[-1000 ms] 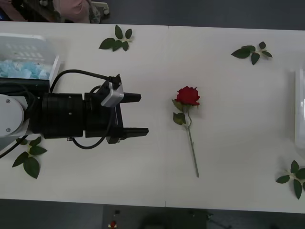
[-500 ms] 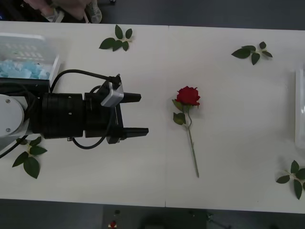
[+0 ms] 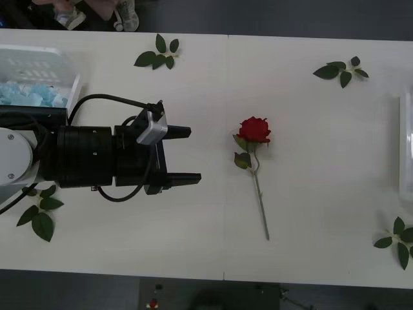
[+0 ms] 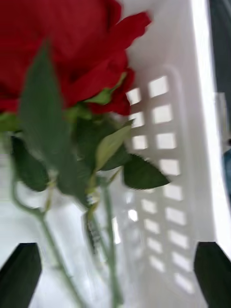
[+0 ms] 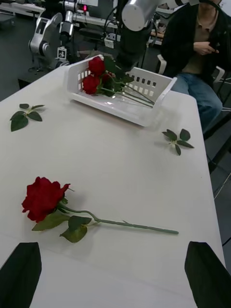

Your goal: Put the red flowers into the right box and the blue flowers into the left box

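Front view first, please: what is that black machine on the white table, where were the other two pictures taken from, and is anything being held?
The front view looks down from above a two-armed robot. The black cylinder is its left arm. At its tip, the left gripper, a two-finger claw, hovers open and empty over the table. Near it lies one red rose. The left box holds blue flowers, and loose leaf sprigs lie around.

The other two pictures come from a camera on each wrist; the dark shapes at the bottom corners are that arm's own fingers. The left wrist view looks across the rose to the right box, which has red flowers in it. The right wrist view looks into that box from close up: the right gripper is open and holds nothing.
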Robot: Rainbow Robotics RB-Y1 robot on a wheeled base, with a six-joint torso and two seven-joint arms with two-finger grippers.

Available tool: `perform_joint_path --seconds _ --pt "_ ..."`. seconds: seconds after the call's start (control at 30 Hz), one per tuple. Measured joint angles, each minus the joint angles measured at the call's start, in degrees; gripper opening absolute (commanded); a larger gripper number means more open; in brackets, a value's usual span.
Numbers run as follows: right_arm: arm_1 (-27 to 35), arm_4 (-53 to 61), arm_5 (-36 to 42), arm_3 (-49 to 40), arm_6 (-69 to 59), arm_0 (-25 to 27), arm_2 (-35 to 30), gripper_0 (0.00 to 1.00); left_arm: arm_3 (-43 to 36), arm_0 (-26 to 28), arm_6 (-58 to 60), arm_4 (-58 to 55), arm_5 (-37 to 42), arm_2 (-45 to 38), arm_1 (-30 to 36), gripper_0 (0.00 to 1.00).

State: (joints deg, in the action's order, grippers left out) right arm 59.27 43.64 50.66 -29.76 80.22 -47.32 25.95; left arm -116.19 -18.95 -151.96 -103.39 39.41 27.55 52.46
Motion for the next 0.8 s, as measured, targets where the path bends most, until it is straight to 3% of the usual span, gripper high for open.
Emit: perform_joint_path --seconds 0.13,0.43,0.67,0.8 --pt "0.0 5.8 6.8 -7.2 0.0 0.0 -1.4 1.0 0.0 0.0 0.0 0.0 0.0 0.0 0.0 0.86" --pt "0.0 14.3 18.6 -33.5 -0.9 0.5 -0.7 1.0 0.0 0.0 0.0 0.0 0.0 0.0 0.0 0.86" --pt "0.0 14.9 24.1 -60.6 -20.0 6.2 -0.8 1.0 0.0 0.0 0.0 0.0 0.0 0.0 0.0 0.87" --pt "0.0 14.3 24.7 -72.5 -22.4 9.8 -0.7 1.0 0.0 0.0 0.0 0.0 0.0 0.0 0.0 0.87"
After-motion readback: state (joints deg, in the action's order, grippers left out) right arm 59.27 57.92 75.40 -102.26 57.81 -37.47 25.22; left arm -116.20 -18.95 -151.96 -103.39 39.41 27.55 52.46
